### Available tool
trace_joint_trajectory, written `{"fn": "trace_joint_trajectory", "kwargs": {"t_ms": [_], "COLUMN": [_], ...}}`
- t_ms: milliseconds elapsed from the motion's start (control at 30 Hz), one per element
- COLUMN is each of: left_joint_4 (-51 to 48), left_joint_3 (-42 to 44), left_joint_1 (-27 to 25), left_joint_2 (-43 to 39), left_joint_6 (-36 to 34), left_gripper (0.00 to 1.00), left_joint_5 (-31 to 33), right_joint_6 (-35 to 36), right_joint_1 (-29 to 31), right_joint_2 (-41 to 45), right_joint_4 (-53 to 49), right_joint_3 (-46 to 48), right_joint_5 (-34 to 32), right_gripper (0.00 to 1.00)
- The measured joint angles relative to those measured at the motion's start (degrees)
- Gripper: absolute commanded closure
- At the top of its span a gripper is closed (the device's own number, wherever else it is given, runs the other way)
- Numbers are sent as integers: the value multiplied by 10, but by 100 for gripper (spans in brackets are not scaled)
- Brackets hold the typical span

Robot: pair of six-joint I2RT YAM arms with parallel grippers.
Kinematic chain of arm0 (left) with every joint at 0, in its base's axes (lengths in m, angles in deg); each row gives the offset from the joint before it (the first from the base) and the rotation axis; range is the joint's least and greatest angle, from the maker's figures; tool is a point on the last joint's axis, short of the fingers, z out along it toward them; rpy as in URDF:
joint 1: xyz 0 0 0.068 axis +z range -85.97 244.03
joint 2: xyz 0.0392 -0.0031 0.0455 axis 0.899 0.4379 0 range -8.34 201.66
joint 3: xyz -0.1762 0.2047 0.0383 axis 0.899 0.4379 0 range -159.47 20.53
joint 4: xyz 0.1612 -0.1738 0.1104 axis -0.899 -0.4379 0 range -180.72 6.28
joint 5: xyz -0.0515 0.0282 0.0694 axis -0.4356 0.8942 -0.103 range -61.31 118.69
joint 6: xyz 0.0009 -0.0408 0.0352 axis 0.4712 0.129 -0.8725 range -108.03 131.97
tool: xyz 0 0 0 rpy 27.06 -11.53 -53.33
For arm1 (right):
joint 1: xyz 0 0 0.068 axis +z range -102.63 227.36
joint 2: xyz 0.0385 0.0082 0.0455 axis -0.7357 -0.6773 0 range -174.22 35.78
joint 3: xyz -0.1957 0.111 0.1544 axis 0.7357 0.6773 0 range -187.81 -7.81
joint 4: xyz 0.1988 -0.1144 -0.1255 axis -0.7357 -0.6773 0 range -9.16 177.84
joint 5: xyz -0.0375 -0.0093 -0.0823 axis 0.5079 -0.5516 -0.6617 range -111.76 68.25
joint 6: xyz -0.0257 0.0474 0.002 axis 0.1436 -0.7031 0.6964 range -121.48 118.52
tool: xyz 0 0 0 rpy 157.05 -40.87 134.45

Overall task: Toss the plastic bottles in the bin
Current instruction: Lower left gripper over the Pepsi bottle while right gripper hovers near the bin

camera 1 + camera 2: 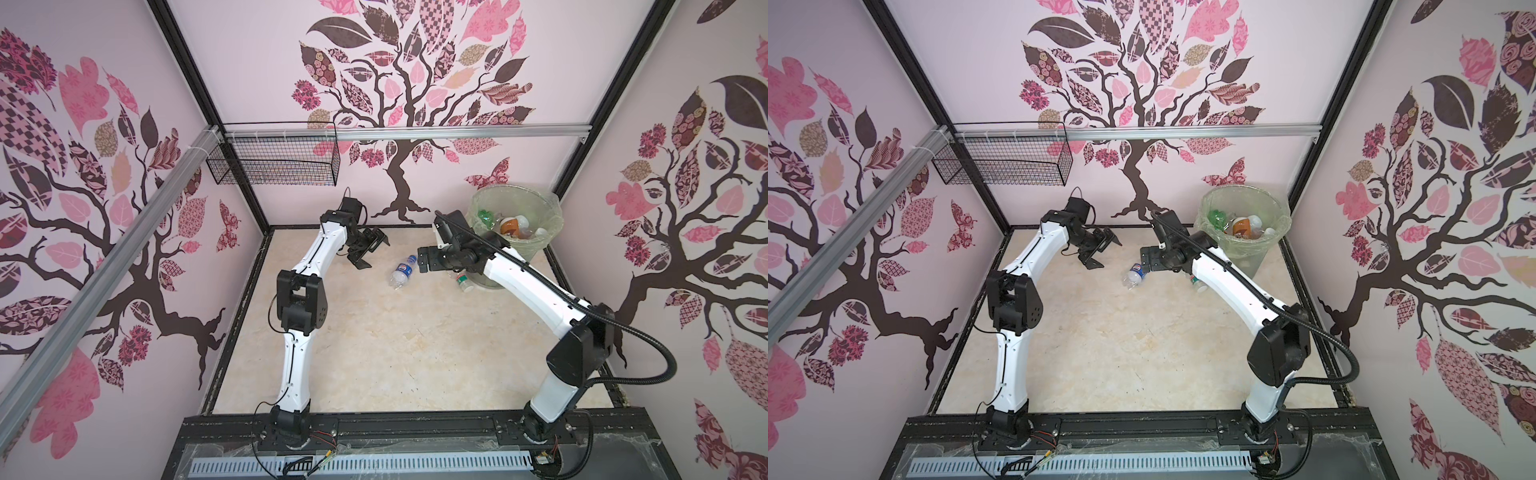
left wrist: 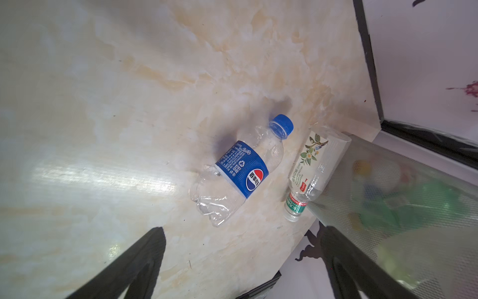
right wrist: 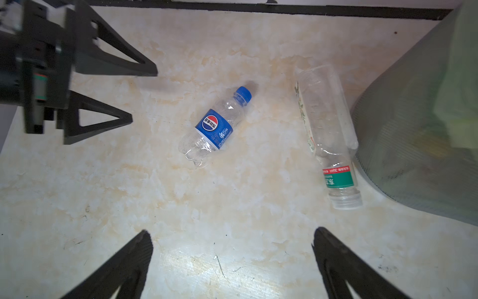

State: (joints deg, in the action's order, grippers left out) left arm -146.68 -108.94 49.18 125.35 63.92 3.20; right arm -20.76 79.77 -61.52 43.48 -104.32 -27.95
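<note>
Left gripper (image 3: 143, 95): jaws spread wide and empty; it hangs above the counter (image 3: 232, 194), its fingers aimed at the Pepsi bottle
Right gripper (image 3: 232, 230): jaws wide too, holding nothing; well above the counter, facing the left gripper
Pepsi bottle (image 3: 216, 126): lies on its side on the counter between the two grippers, straight ahead of the right gripper's open jaws and touching neither; clear, blue label, blue cap on
Capless bottle (image 3: 328, 129): lies on its side further from the left gripper than the Pepsi bottle; its body rests against the foot of the bin; white floral label, green and red neck band, mouth open
Bin (image 1: 544, 232): stands beside the right gripper, on the side away from the left gripper; several bottles (image 1: 511, 226) already lie inside
Weight: both loose bottles look empty, so probably very light and apt to skid or roll at a nudge
Stiffness: the Pepsi bottle's walls are crumpled and thin; likely to give under the jaws; the neck and cap look stiffer
Surface: smooth plastic on a glossy counter; probably slippery; the label band should offer a little more friction
Hold: across the labelled middle of the Pepsi bottle, jaws square to its length; I judge that the safest place
Risk: the capless bottle sits tight to the bin wall; one finger may find little room there
</note>
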Motion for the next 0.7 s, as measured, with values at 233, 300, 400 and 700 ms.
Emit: {"fn": "trace_joint_trajectory", "kwargs": {"t_ms": [233, 300, 400, 700], "left_joint_4": [-17, -17, -15, 5], "left_joint_3": [-62, -63, -62, -51], "left_joint_1": [-33, -32, -30, -36], "left_joint_2": [64, 64, 64, 60], "left_joint_6": [-63, -75, -93, -172], "left_gripper": [3, 3, 3, 2], "left_joint_5": [52, 60, 69, 100], "right_joint_6": [-11, -16, -19, -20], "right_joint_1": [-11, -12, -16, -37], "right_joint_2": [77, 86, 91, 99], "right_joint_4": [5, 9, 10, 25], "right_joint_3": [62, 78, 99, 123], "right_joint_5": [-1, 0, 5, 23], "right_gripper": [1, 0, 1, 1]}}
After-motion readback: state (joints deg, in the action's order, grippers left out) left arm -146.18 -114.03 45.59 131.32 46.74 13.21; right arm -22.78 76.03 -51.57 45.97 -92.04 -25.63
